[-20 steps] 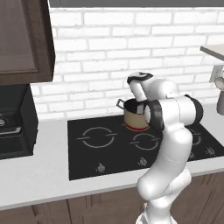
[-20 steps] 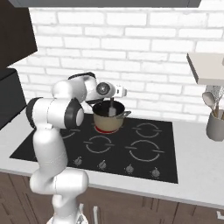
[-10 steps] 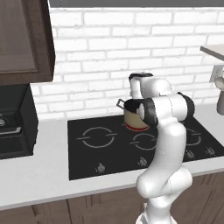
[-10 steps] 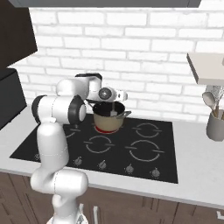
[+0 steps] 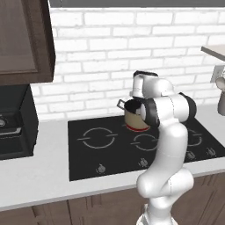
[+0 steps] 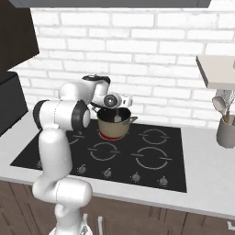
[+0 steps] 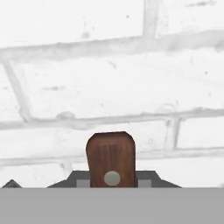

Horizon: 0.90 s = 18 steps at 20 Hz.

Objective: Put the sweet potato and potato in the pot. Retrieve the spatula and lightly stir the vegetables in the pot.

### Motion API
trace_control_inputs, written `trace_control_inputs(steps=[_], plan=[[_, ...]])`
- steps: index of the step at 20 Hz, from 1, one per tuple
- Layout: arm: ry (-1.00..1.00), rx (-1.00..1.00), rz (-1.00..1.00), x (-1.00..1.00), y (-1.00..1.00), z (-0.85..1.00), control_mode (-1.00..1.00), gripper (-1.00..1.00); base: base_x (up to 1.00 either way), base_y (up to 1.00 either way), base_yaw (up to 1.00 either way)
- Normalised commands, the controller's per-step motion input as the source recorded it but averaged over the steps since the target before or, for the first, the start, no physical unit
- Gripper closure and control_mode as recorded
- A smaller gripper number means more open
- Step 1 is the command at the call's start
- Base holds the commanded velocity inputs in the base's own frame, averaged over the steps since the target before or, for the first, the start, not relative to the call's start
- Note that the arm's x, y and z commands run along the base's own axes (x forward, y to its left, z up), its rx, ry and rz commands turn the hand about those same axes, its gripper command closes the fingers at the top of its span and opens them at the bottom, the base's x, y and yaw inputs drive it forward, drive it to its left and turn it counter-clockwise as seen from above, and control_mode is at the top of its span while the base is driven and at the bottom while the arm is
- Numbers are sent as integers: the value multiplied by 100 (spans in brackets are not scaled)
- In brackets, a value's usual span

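Observation:
The tan pot stands on the back middle burner of the black cooktop; in the left base view my arm covers the right side of the pot. My gripper hangs over the pot's rim, shut on the spatula. Its pale blade reaches down into the pot. In the hand view the spatula's reddish-brown handle end with a metal rivet rises between the jaws of the gripper, against the white brick wall. The sweet potato and potato are hidden.
A grey holder with spoons stands on the counter at the right under a pale shelf. A dark appliance sits at the left below a brown cabinet. The brick wall is close behind the pot.
My hand has shifted a little to the right and lower over the pot, with the spatula still in it. The pot has stayed in place.

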Motion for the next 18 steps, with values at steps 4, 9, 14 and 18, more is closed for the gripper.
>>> trace_control_inputs(steps=[4, 9, 14, 18], plan=[[-3, 9, 2, -2, 3, 49, -100, 100, 0, 0, 0], [0, 2, 0, 2, 0, 39, -100, 100, 0, 0, 0], [0, 0, 0, 3, 0, 10, -100, 100, 0, 0, 0], [9, -6, 0, 0, 0, 28, -100, 100, 0, 0, 0]])
